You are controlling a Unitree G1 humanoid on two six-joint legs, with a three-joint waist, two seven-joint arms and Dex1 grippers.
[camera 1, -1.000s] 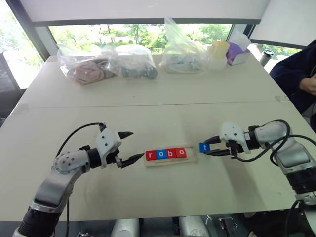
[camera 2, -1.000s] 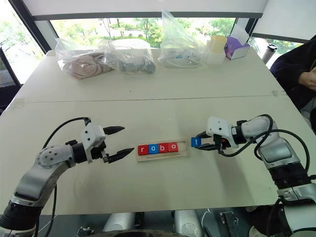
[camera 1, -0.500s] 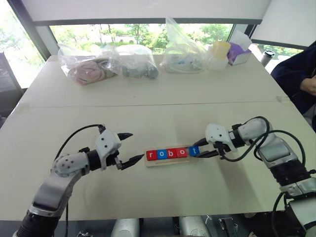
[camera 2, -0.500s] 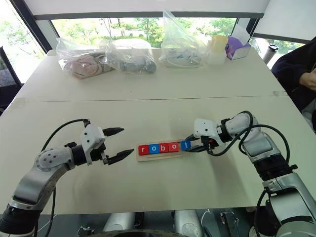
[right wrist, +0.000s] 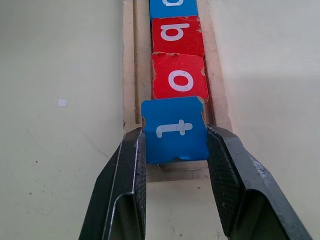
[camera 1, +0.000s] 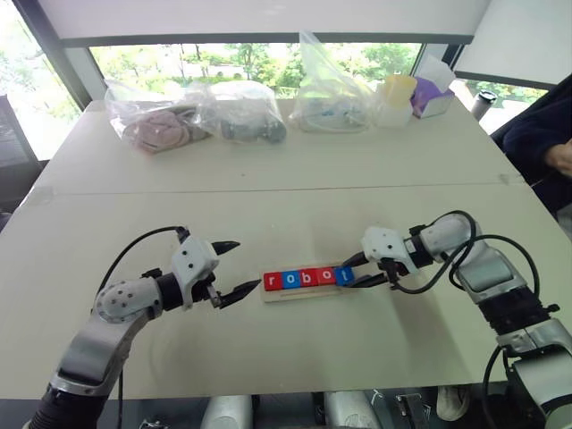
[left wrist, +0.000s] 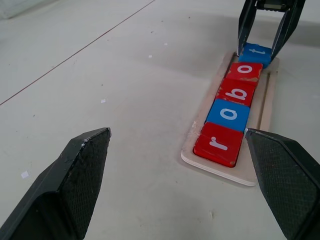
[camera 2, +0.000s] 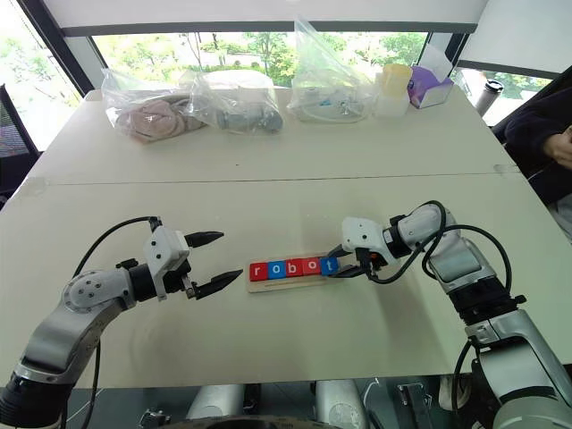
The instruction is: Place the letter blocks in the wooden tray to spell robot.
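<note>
So the right gripper (right wrist: 175, 150) is pinching the blue t block (right wrist: 175, 130) by its two side edges, right at the open end of the wooden tray (left wrist: 267, 95). That side grip makes sense: with the fingers on the flanks, the block's front edge is free to butt up against the red o block (right wrist: 179, 78), and the fingers straddle just the block, over the narrow tray. From the wrist view the t looks tipped a bit, its near edge riding over the tray's end rim, so it probably isn't fully seated yet.

The left gripper (camera 1: 227, 266) hangs just off the tray's other end with its fingers spread wide, holding nothing. It reads like it's parked there out of the way, maybe ready to brace the tray.

The tray itself is pale wood, long and skinny, sitting mid-table. The row reads red r (left wrist: 218, 144), blue o (left wrist: 228, 115), red b (left wrist: 239, 93), red o, blue t. White lowercase letters, corners a little chipped.
</note>
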